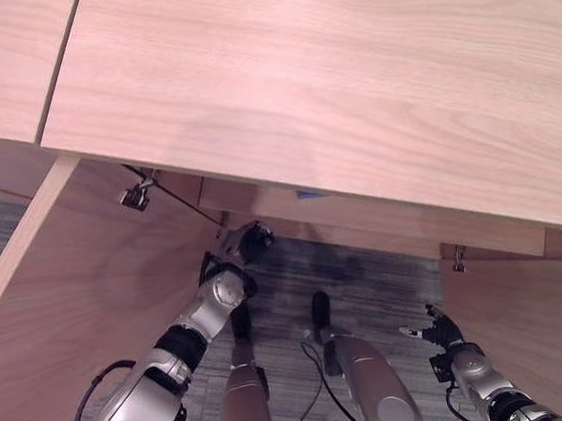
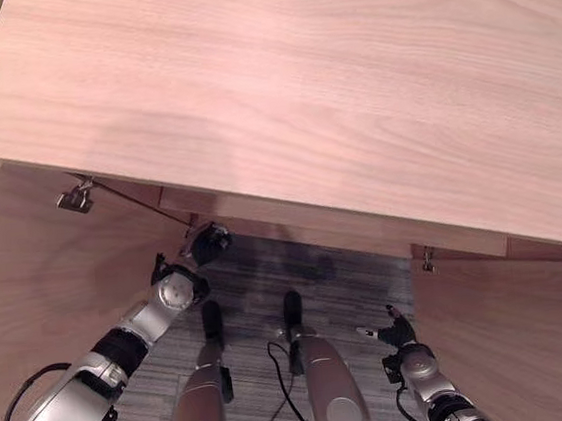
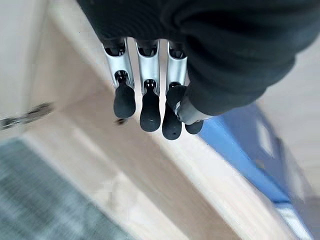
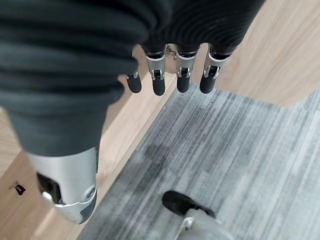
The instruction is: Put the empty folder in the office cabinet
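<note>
- Left robot hand (image 3: 150, 100) reaching under the cabinet top (image 1: 348, 83), fingers curled closed, grasping nothing.
- Blue folder (image 3: 240, 150) lying on the cabinet shelf (image 3: 165, 170), just beside those fingertips.
- Right robot hand (image 4: 180, 75) low over grey carpet (image 4: 240, 160), fingers relaxed, unclenched, beside the open cabinet door (image 1: 535, 335).

left hand (image 1: 252, 242) reaches forward, right hand (image 1: 437, 335) low, fingers relaxed.

Your right hand (image 4: 170, 80) hangs with fingers (image 4: 158, 82) straight and relaxed, holding nothing, above grey carpet (image 4: 240, 150). Just beyond the fingertips runs the cabinet's (image 4: 270, 55) wooden base and panel.
</note>
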Controlling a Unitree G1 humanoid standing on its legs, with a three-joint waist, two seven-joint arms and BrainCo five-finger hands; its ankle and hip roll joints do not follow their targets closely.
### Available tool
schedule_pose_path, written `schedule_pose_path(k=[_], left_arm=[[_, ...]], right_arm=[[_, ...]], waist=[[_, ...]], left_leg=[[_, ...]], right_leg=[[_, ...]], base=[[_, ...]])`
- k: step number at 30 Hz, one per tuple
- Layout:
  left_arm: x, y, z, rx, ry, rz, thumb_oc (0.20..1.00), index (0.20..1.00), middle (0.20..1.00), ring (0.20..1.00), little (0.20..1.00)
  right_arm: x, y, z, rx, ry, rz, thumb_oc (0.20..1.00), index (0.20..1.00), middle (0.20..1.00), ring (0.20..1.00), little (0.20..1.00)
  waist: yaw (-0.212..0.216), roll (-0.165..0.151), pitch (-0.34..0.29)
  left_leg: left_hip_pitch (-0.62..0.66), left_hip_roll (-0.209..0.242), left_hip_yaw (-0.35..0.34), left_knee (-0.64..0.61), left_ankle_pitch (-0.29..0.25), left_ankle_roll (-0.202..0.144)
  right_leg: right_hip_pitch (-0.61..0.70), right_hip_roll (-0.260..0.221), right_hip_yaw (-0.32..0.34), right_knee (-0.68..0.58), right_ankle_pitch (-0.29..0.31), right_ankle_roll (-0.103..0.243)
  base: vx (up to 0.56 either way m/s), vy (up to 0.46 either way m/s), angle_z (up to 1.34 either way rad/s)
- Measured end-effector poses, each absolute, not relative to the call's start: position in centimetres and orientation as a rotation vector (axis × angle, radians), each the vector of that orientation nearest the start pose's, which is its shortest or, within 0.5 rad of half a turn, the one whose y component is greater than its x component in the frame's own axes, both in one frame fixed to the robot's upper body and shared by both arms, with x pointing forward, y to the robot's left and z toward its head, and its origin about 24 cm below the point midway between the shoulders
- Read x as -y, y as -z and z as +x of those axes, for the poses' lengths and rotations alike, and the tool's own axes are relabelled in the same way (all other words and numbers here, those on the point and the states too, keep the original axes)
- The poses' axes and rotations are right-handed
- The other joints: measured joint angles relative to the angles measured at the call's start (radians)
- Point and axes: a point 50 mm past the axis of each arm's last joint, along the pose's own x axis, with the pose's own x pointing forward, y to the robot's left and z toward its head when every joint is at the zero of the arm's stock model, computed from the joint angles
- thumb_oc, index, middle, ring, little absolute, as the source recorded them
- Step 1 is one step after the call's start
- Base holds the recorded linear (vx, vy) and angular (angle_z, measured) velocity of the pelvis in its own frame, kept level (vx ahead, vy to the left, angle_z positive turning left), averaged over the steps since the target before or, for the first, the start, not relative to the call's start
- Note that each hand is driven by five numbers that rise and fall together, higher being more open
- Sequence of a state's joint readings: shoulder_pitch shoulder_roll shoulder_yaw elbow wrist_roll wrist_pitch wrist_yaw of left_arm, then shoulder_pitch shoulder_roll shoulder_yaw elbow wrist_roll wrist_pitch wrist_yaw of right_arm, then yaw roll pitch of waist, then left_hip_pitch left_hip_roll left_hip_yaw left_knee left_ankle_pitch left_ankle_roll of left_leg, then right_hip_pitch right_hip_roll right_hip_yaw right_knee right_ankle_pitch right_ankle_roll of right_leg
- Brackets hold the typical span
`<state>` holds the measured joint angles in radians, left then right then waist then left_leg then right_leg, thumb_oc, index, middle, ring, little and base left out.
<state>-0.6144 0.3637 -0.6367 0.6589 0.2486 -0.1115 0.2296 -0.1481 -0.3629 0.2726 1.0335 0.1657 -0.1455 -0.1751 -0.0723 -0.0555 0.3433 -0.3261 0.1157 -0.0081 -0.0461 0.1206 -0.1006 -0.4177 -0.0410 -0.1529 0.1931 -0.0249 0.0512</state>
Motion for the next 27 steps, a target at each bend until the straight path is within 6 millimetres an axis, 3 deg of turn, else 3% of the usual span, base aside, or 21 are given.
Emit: schedule_pose_path(k=[6, 13, 17, 23, 27], left_arm=[[-7.1, -8.7, 35.5, 0.287, 0.381, 0.934, 0.2, 0.2, 0.2, 0.2, 0.2], [-6.7, -11.2, 37.8, 0.284, 0.326, 0.932, 0.2, 0.2, 0.2, 0.2, 0.2], [-6.5, -13.3, 39.0, 0.271, 0.281, 0.83, 0.2, 0.2, 0.2, 0.2, 0.2], [-6.6, -13.7, 39.3, 0.24, 0.26, 0.737, 0.2, 0.2, 0.2, 0.2, 0.2], [-4.2, -13.1, 38.7, 0.226, 0.316, 0.656, 0.2, 0.2, 0.2, 0.2, 0.2]], right_arm=[[25.1, 10.4, 20.1, -0.736, 0.138, -0.422, 1.0, 1.0, 1.0, 1.0, 1.0], [24.2, 9.6, 21.9, -0.682, 0.091, -0.448, 1.0, 1.0, 1.0, 1.0, 1.0], [23.4, 9.3, 22.5, -0.652, 0.048, -0.463, 1.0, 1.0, 1.0, 1.0, 1.0], [23.1, 9.3, 22.6, -0.642, 0.042, -0.457, 1.0, 1.0, 1.0, 1.0, 1.0], [22.7, 9.4, 22.6, -0.643, 0.037, -0.45, 1.0, 1.0, 1.0, 1.0, 1.0]], waist=[[-0.016, -0.002, -0.001], [-0.06, -0.014, -0.007], [-0.086, -0.031, -0.005], [-0.108, -0.055, 0.004], [-0.112, -0.062, 0.008]], left_leg=[[-0.011, -0.006, 0.0, 0.003, 0.004, 0.005], [-0.051, -0.009, 0.027, 0.017, 0.006, 0.007], [-0.126, -0.012, 0.037, 0.088, -0.014, 0.015], [-0.147, -0.014, 0.062, 0.137, -0.037, 0.018], [-0.185, -0.014, 0.068, 0.151, -0.037, 0.018]], right_leg=[[-0.019, -0.004, 0.003, 0.016, 0.0, 0.0], [-0.091, -0.005, 0.036, 0.061, 0.0, 0.001], [-0.166, -0.003, 0.053, 0.116, -0.004, 0.005], [-0.2, -0.009, 0.082, 0.152, -0.021, 0.01], [-0.245, -0.01, 0.09, 0.173, -0.022, 0.009]], base=[[0.0, 0.0, 0.0], [-0.03, 0.004, -0.11], [-0.04, -0.003, -0.1], [-0.01, 0.001, -0.12], [0.0, -0.009, -0.03]])
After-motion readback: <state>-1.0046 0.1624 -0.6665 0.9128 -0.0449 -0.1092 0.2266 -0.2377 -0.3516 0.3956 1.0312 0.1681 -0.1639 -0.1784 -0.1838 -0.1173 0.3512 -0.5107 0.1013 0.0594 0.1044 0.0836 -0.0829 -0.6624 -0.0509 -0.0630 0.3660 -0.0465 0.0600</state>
